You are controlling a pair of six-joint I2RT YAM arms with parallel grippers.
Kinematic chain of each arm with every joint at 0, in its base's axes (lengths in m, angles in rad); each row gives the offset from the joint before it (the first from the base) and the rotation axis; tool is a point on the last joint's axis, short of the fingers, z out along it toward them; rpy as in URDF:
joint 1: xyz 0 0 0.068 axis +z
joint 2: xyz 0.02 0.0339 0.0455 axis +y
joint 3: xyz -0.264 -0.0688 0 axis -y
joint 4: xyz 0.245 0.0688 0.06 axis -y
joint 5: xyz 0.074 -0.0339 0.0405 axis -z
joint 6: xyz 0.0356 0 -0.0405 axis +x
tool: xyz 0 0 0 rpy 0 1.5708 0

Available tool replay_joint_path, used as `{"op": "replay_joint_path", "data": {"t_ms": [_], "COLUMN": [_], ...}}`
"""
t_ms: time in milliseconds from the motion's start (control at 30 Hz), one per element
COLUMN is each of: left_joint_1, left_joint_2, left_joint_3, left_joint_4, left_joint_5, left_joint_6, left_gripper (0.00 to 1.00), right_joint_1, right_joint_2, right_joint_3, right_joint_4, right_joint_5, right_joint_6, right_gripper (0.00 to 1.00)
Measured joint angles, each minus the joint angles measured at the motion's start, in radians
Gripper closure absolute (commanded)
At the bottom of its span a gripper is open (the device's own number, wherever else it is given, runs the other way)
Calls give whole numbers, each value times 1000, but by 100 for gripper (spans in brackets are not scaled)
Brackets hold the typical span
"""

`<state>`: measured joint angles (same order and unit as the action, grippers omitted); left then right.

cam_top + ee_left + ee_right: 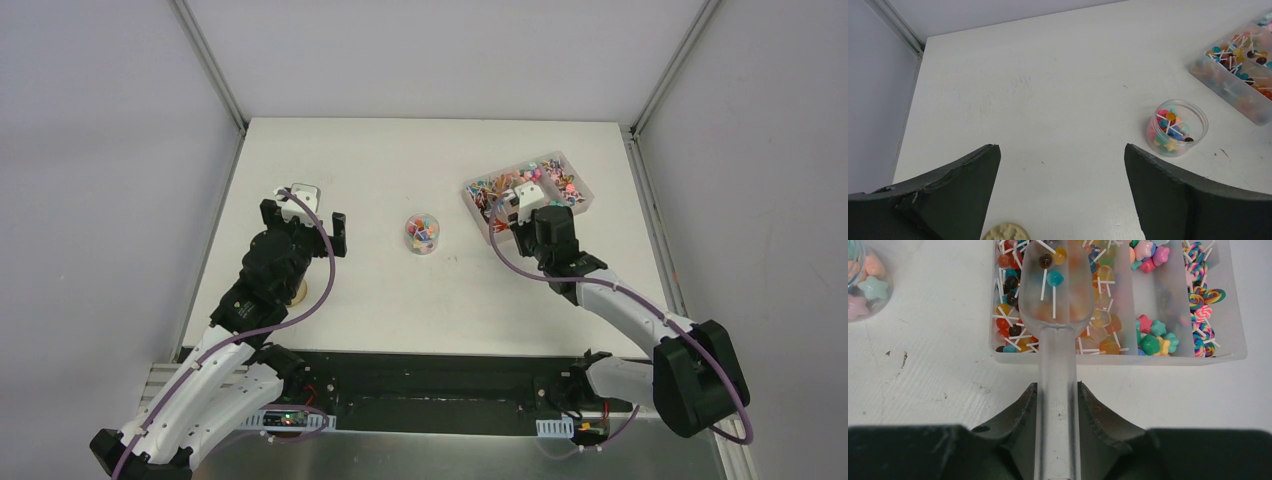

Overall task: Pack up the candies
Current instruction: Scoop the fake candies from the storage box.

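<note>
My right gripper (1057, 392) pinches a frosted clear plastic scoop (1056, 330) over the translucent compartmented tray (1173, 360), upper frame — tiny glossy multicoloured candies (1150, 344) lie in both; my left gripper (1060, 150) gapes above the scuffed white table (1048, 95).

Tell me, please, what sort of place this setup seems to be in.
Most likely a robotics lab test cell: a bare white table enclosed by plain grey panels, two robot arms bolted at its near edge, and a staged candy tray and jar.
</note>
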<state>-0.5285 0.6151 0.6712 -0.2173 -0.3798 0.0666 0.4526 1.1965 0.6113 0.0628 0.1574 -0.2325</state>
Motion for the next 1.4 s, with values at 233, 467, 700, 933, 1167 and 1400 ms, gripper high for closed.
{"op": "replay_joint_path", "data": {"t_ms": [233, 467, 700, 933, 1167, 1400], "left_joint_1": [0, 0, 0, 0, 0, 0], "left_joint_2": [0, 0, 1, 3, 2, 2], "left_joint_3": [0, 0, 0, 0, 0, 0], "left_joint_4": [0, 0, 0, 0, 0, 0], "left_joint_5": [0, 0, 0, 0, 0, 0], "left_joint_6": [0, 0, 0, 0, 0, 0], "left_gripper": [1, 1, 1, 1, 1, 1], "right_joint_1": [-3, -3, -3, -3, -3, -3], "right_joint_2": [-31, -66, -105, -158, -209, -265], "right_joint_3": [-5, -20, -34, -49, -60, -113], "right_joint_4": [0, 3, 9, 18, 46, 116], "right_joint_5": [3, -2, -10, -16, -43, -97], "right_joint_6": [0, 0, -1, -4, -12, -18], "right_gripper": [100, 100, 100, 100, 100, 100]}}
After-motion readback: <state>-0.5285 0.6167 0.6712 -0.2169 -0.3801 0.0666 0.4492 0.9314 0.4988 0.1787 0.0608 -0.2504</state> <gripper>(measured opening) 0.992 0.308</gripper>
